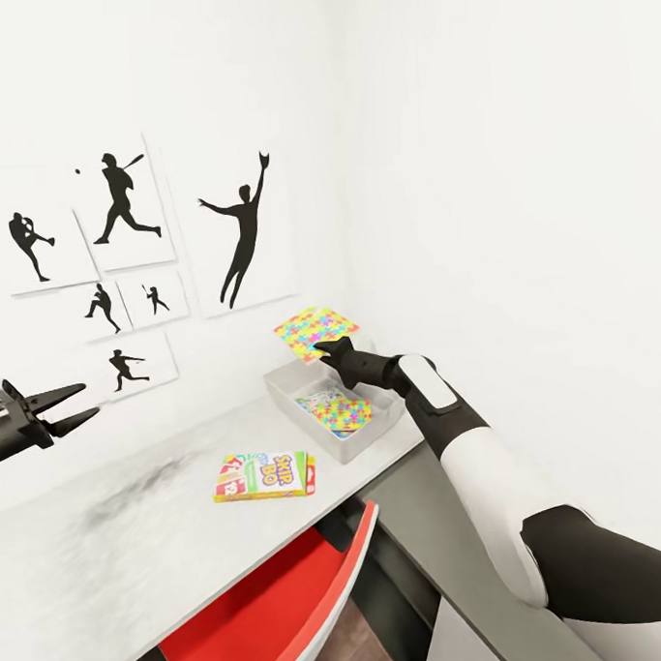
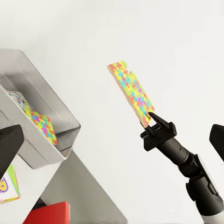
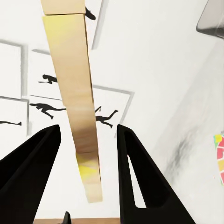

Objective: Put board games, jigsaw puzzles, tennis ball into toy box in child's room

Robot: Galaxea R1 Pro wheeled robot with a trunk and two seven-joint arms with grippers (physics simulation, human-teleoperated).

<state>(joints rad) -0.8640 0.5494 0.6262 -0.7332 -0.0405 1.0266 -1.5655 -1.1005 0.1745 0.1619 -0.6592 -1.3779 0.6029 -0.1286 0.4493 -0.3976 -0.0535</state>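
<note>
While the right gripper (image 1: 324, 353) hangs above the far end of the toy box (image 1: 287, 383), a jigsaw puzzle (image 1: 319, 333) stands out from its fingertips, lifted clear of the counter (image 1: 138, 534) and tilted over the box. The wrist view shows the sheet edge-on between the two dark fingers (image 3: 137, 177), a thin tan slab with a yellow corner; the fingers stand a little apart on either side, so the grasp looks pinched near the tips, though contact itself is hard to tell. Its face is a patchwork of yellow, pink, blue and green pieces. A second jigsaw puzzle (image 1: 337, 412) lies flat inside the pale grey box. A Skip-Bo game box (image 1: 265, 475) rests on the counter just beside the toy box. The left gripper (image 1: 75, 402) hovers well apart, fingers spread, holding nothing
</note>
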